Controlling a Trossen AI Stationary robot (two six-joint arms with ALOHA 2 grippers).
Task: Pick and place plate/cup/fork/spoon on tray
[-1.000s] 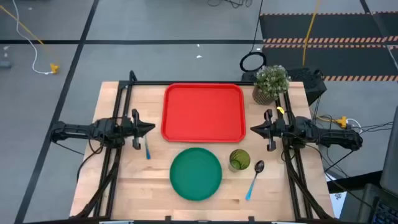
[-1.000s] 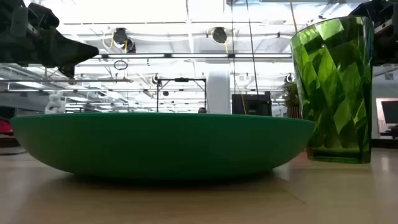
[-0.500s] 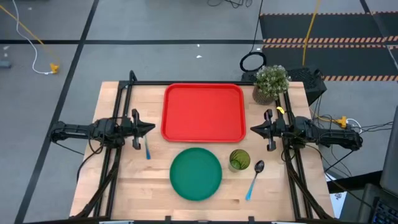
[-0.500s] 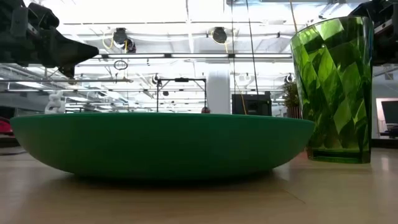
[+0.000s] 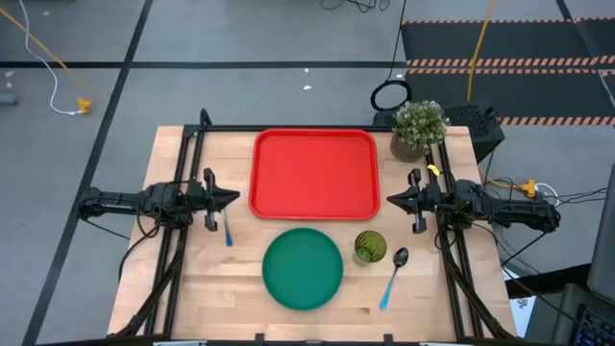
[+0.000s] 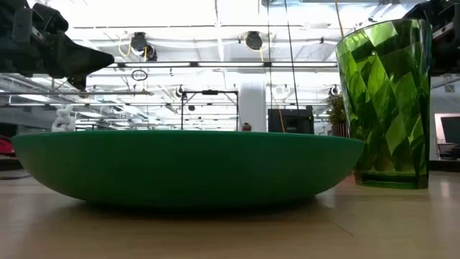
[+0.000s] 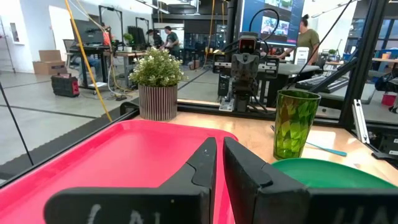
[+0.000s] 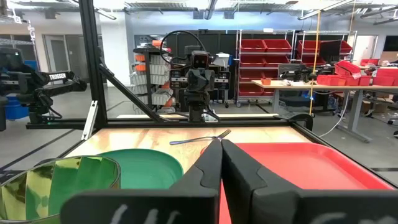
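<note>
The fork (image 5: 227,229), a small light-blue-handled piece with purple-tinted tines, is seen unmoved beside the left gripper (image 5: 233,198), whose fingers are nearly pressed together on nothing; its long axis runs toward the table's near edge, though its tine end cannot be made out. Nothing has shifted in the past second, so the large bright-red rectangular plastic tray (image 5: 314,174) is left unloaded. The round dark-green plastic plate (image 5: 303,268), translucent olive-green tumbler cup (image 5: 370,247) and dark-bowled, blue-handled spoon (image 5: 393,276) lie near. The right gripper (image 5: 391,201) is held pressed together, empty
</note>
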